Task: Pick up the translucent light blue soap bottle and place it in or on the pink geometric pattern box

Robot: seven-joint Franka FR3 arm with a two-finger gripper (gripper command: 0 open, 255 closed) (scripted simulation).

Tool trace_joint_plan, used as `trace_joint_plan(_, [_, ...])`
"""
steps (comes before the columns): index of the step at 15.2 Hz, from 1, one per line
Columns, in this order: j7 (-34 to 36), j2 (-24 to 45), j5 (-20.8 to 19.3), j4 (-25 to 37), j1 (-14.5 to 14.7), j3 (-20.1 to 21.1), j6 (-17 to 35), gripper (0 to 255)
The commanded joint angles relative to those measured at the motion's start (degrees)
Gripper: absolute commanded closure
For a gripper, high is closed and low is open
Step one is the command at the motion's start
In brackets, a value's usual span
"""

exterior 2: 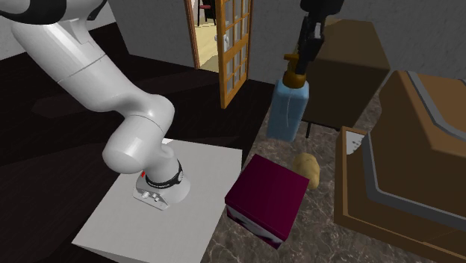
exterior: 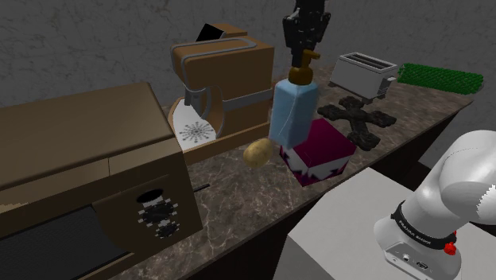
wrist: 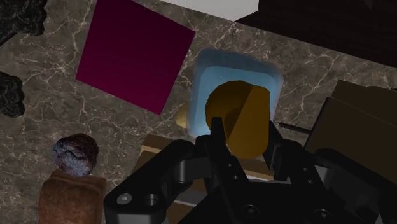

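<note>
While tool (exterior: 306, 54) clasps soap bottle (exterior: 292, 111) by its pump | dark marbled counter (exterior: 238, 199) | grey wall (exterior: 79, 40); open door (exterior 2: 235, 45)

Grey mottled wall (exterior: 95, 40) behind a dark marbled countertop (exterior: 238, 199), 1 wooden glazed door (exterior 2: 235, 45) ajar.

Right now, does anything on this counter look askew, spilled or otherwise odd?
Nothing is spilled or broken. One oddity: the black pincer clasps the translucent light blue soap bottle only by its brown pump top, beside the magenta patterned box, not over it.
</note>
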Motion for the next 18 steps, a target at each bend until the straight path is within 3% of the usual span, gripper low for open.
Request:
trace_joint_plan(1, [-1.0,-0.1,-0.3,1.7,-0.4,-0.9,-1.9,255])
trace_joint_plan(16, [-18.5,2.5,-6.0,20.6,-5.3,-13.8,-19.0,255])
trace_joint_plan(18, [-18.5,1.3,-6.1,17.7,-5.3,-13.8,-17.2,255])
